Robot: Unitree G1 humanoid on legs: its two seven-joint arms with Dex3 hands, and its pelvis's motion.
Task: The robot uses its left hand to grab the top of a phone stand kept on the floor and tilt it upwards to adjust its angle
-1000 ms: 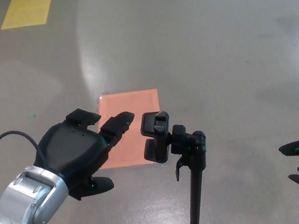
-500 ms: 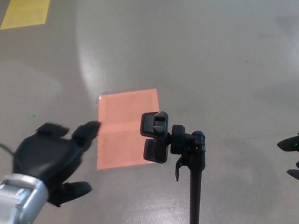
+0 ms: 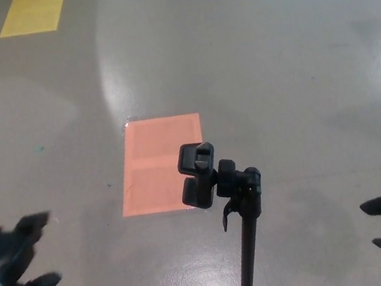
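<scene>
Head view: phone stand well right of open left hand

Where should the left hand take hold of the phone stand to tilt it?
Grip the clamp head at the top of the phone stand, coming from the left: it juts out toward the left hand, clear of the thin pole below.

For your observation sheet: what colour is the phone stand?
Black; the phone stand shows best in the head view.
</scene>
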